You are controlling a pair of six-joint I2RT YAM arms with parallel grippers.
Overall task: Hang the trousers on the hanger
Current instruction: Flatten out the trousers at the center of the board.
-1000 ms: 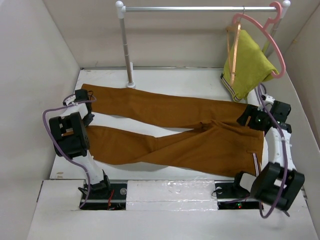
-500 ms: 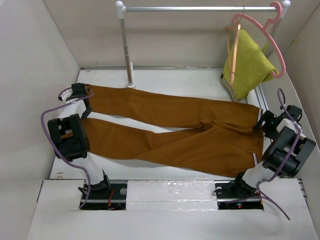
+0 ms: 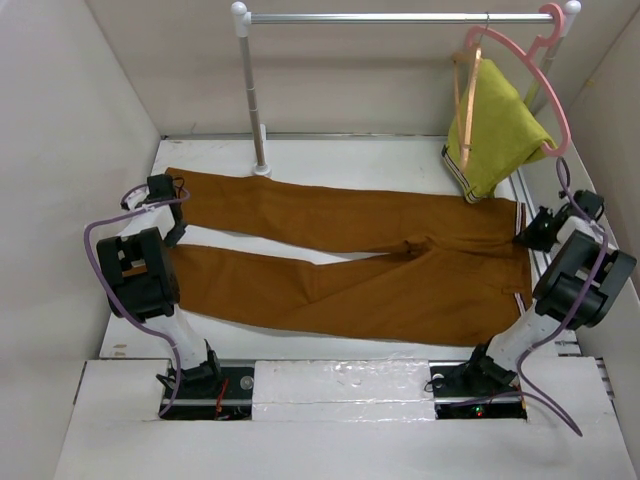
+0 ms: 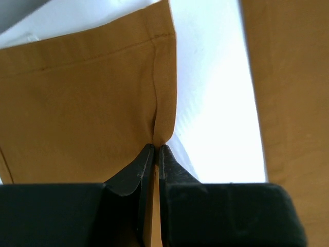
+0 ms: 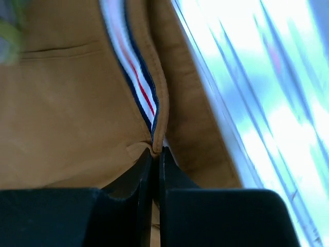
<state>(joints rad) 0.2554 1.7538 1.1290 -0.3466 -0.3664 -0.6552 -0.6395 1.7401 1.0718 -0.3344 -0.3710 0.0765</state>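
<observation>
**Trousers.** The trousers [image 3: 350,265] lie flat on the white table [image 3: 330,152], in front of the clothes rail [image 3: 400,17]. Their long axis runs side to side, roughly parallel to the rail's bar. The waistband points to the rail's right end. The two leg hems point past its left post, and the far hem lies near that post's foot. The legs part in a narrow V, with bare table showing between them.

**Left gripper.** The left gripper [image 4: 156,149] sits at the hem end, in front of the rail's left post. Its jaws are pressed together on a raised fold at the edge of the near leg, just short of the stitched hem.

**Right gripper.** The right gripper [image 5: 156,151] sits at the waist end, below the rail's right end. Its jaws are clamped on the waistband edge, where the white inner band with red and navy stripes is turned out.

**Hanger.** The wooden hanger [image 3: 466,90] hangs from the rail's right end, well apart from the trousers. It sits beside a pink hanger [image 3: 520,75] and a yellow-green garment [image 3: 495,125].
</observation>
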